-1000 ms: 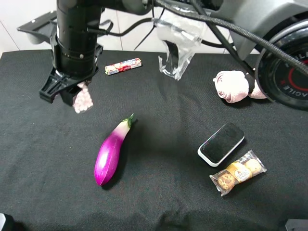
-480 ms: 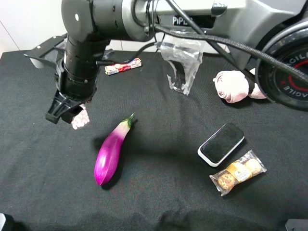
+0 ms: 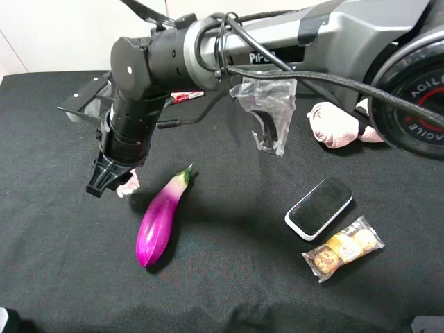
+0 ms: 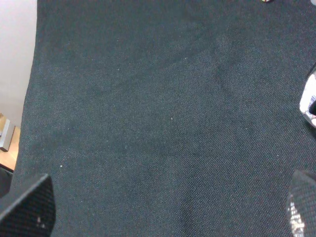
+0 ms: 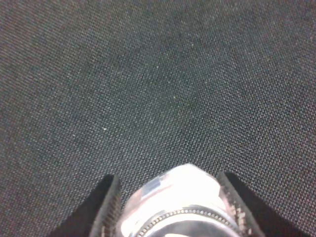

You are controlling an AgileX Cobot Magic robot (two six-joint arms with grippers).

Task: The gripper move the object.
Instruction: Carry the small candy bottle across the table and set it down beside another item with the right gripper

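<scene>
In the exterior high view the right arm reaches across to the left side, and its gripper (image 3: 114, 179) is low over the black cloth. It is shut on the small clear bottle of pale pink pellets (image 3: 129, 184), which pokes out below the fingers, just left of the eggplant's stem. In the right wrist view the bottle's silver-white cap (image 5: 177, 205) sits between the two black fingers (image 5: 106, 200), close above the cloth. The left gripper (image 4: 165, 207) is open and empty over bare cloth, with only its fingertips showing.
A purple eggplant (image 3: 161, 218) lies right of the bottle. A red-and-white candy roll (image 3: 183, 96) is half hidden behind the arm. A clear plastic bag (image 3: 267, 111), a pink plush (image 3: 336, 123), a black-and-white device (image 3: 319, 207) and a pack of cookies (image 3: 343, 248) lie to the right.
The right arm has come almost straight down, lowering the bottle beside the eggplant's stem.
</scene>
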